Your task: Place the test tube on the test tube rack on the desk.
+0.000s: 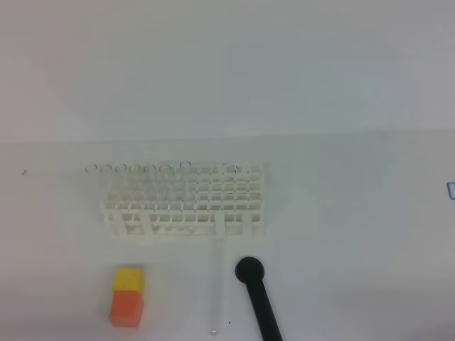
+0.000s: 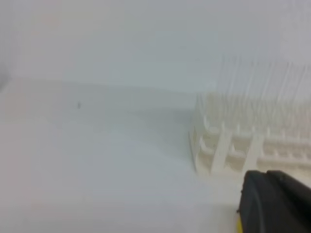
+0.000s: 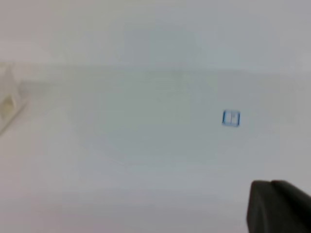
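A: We start at our left hand (image 2: 272,204): only a dark, blunt corner of it shows at the lower edge of its wrist view, fingers pressed together with nothing between them.

B: Our right hand (image 3: 279,206) is the same, a black rounded lump low in its own view, closed and holding nothing.

A: Just beyond the left hand and slightly to its right stands the test tube rack (image 2: 233,145), white plastic, a grid of small square holes on short legs. Clear tubes stand upright in it, thin and pale, mostly in the rear row and the left-hand holes as the high view shows them.

B: The rack (image 1: 186,201) rests on the counter (image 1: 341,234), which is flat, white and matte. The test tube (image 1: 216,291) lies flat on the counter in front of the rack, long, thin, transparent glass, apart from both hands.

A: Just beside the tube lies a black rod (image 1: 257,295) with a round head. Further left sits a block (image 1: 127,296), yellow above, orange below, square-edged.

B: Ahead of the right hand, a small blue square mark (image 3: 231,118) sits on the counter.
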You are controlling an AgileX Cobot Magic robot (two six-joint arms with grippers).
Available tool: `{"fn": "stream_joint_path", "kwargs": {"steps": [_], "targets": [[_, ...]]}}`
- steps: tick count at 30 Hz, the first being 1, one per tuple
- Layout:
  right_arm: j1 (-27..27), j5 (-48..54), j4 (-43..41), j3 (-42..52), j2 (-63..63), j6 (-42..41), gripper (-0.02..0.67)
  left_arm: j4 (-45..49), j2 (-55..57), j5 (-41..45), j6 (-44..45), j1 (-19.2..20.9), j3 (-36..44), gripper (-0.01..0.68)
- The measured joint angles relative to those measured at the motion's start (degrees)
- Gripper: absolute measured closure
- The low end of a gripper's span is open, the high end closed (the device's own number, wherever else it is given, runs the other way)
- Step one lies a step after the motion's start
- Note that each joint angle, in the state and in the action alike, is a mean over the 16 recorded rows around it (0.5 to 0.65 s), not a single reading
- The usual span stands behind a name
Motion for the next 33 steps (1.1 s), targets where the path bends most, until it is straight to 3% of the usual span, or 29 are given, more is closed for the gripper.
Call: {"fn": "stream_joint_path", "kwargs": {"steps": [10,23,28,33], "targets": [[0.00,-19.46,0.00,0.23,0.00,0.02,0.650,0.00,0.00,-17.14,-0.16,0.00,-0.01,0.674],[0.00,-29.97,0.00,0.22,0.00,0.11,0.650,-1.83,0.00,-24.29,-5.49,0.00,-0.08,0.674],[0.00,-28.93,-0.26,-0.94,0.00,0.11,0.650,-1.23,0.05,-22.18,-9.38,0.00,-2.95,0.674],[0.00,-24.32,-1.48,-5.01,0.35,0.11,0.650,0.19,2.05,-13.23,-12.53,-0.01,-10.91,0.674]]}}
